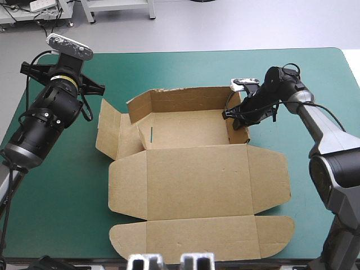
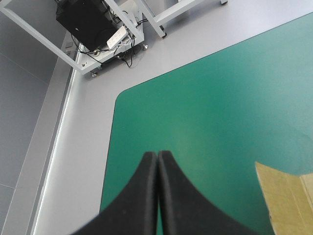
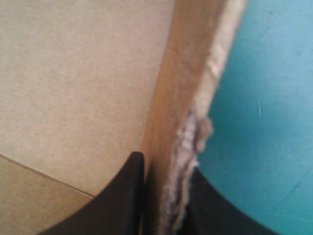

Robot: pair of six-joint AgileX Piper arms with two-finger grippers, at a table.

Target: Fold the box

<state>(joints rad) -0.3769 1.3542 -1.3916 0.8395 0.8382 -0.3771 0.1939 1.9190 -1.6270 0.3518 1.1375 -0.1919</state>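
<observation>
The right tool point(image 3: 166, 164) was clenched on the box point(image 1: 197, 180), pinching its raised right wall from both sides. The brown box lay in the middle of the teal-green surface point(image 1: 67, 185), back wall up, lid flat toward the near edge. The left tool point(image 2: 157, 154) was closed tight and empty, raised over the surface's far left corner, apart from the box

The left gripper point(image 2: 157, 154): two broad black fin-shaped fingers, pressed tip to tip in one pointed arch. Ahead of it lies the smooth teal-green table cover point(image 2: 205, 98), with its rounded corner beyond the tips. Beside the gripper, apart from the fingers, a corner of the brown cardboard box's left flap sticks up over the cover.
</observation>
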